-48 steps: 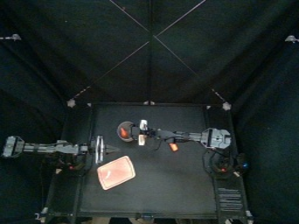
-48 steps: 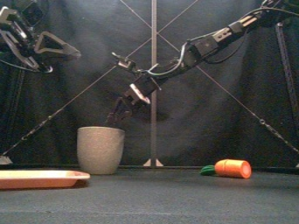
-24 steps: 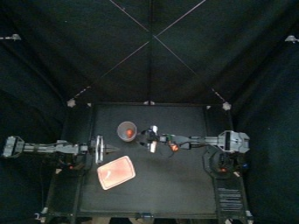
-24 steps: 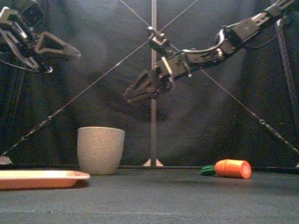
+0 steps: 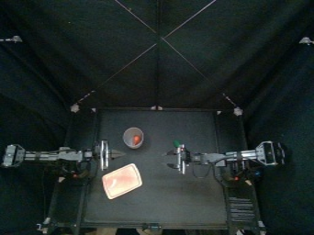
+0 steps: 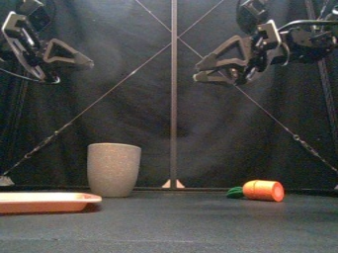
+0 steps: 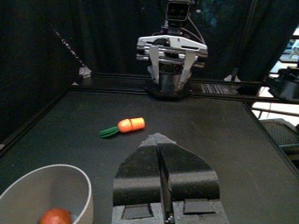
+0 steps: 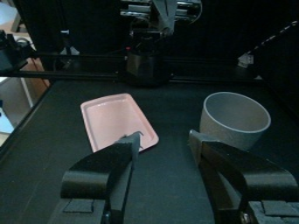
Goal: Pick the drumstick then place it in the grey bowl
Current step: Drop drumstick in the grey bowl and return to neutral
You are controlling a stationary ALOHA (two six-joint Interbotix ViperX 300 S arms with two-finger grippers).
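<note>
Drumstick, a small reddish toy (image 7: 55, 215), lies inside the tall grey speckled cup (image 6: 114, 168); right gripper (image 8: 165, 138) hangs spread, empty; left gripper (image 7: 160, 144) closed on nothing; toy likely light, rigid, slippery; grip its narrow end.

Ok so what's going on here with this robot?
The job looks done: a reddish toy, likely the drumstick, lies inside the grey bowl. The right claw hangs open and empty, high above the table. The left claw rests shut at the left side. A toy carrot and the pink tray lie apart on the table.
</note>
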